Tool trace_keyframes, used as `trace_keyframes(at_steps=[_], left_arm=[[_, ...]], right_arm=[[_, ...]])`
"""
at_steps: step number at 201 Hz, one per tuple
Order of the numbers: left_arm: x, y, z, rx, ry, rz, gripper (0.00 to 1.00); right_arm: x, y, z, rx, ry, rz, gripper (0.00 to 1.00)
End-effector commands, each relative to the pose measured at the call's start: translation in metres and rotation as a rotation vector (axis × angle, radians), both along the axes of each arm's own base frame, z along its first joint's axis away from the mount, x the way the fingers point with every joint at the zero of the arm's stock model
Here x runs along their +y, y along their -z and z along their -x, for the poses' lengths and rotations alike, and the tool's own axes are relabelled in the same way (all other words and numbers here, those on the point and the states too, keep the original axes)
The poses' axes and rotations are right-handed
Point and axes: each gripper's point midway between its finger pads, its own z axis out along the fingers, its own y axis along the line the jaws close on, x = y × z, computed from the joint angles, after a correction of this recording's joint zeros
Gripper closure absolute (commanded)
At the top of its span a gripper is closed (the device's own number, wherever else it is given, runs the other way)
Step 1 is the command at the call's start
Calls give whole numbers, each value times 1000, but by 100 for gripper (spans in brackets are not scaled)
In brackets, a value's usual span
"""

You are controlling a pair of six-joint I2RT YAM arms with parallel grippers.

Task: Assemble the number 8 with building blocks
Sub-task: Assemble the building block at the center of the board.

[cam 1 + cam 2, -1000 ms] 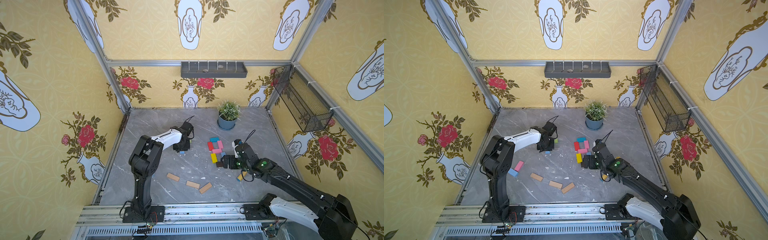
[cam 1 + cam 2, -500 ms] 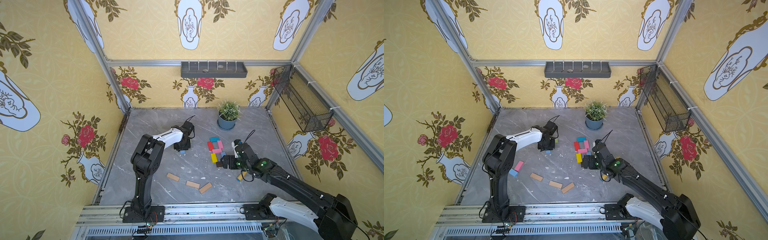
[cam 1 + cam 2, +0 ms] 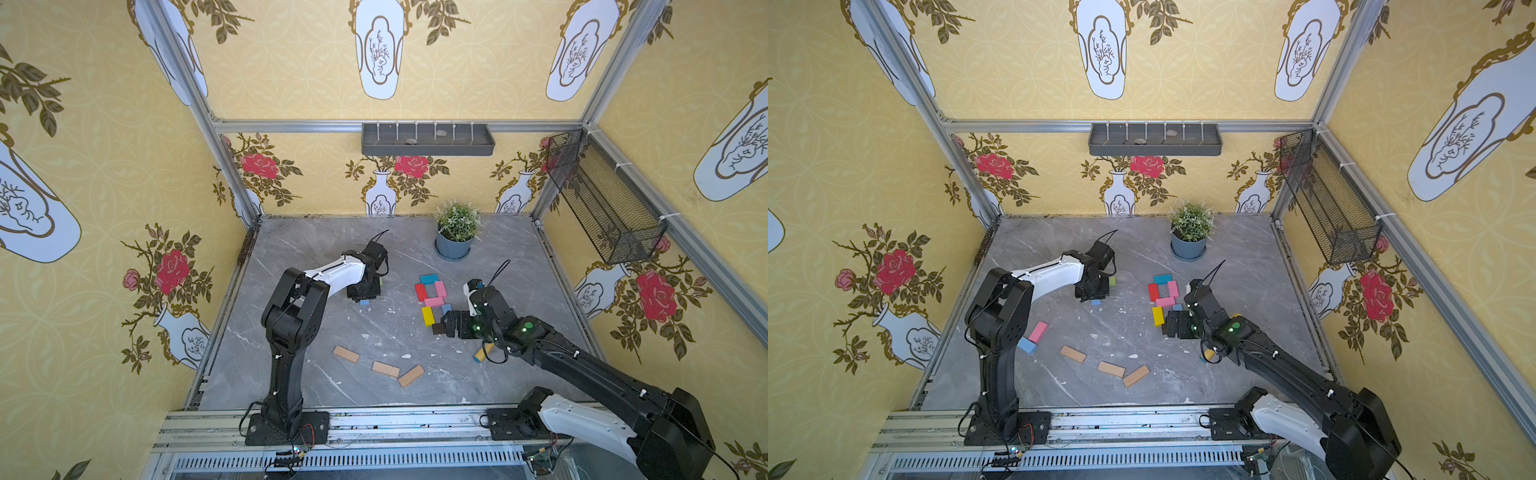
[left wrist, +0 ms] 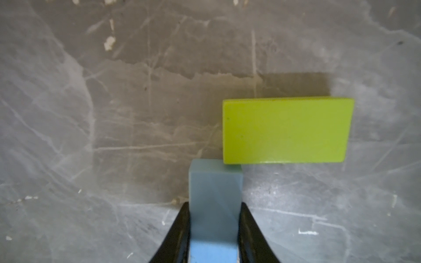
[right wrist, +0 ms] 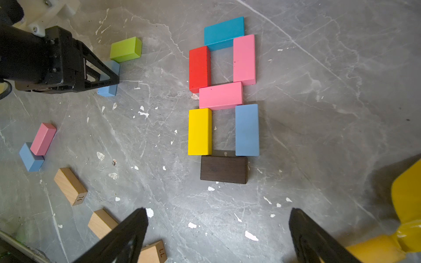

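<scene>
Nearest, we see three tan blocks (image 3: 385,369) on the tabletop (image 3: 374,257); beyond them the right gripper (image 5: 218,211) stands with jaws wide apart just short of the seven-block number 8 (image 5: 221,95), and farther back the left gripper (image 4: 214,203) is clamped on a blue block (image 4: 215,182) touching a green block (image 4: 287,129).

Visible are fourteen building blocks (image 5: 220,95), one potted plant (image 3: 456,232), one yellow toy tool (image 5: 407,195) and two robot arms (image 3: 291,332).
</scene>
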Motion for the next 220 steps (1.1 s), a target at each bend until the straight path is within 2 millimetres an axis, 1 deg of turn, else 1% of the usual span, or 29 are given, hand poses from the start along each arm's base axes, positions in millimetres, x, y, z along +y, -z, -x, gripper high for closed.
trace_keyframes(at_steps=[1,100,166,190,201,220], left_arm=[[7,9,4,27,-14,-29,69],[8,12,2,34,-18,-32,68],[8,11,3,34,-17,-29,57],[9,3,3,22,-18,-27,51],[11,-6,4,8,-17,-25,50],[17,-24,10,-24,-9,-26,45]], right_arm=[[3,-4,-5,-24,2,-18,0],[4,-4,-5,-23,1,-20,1],[4,-3,-5,-21,-2,-17,1],[5,-3,-5,-23,-4,-18,1],[5,-4,-5,-23,-4,-20,1],[5,-4,-5,-25,-4,-18,1]])
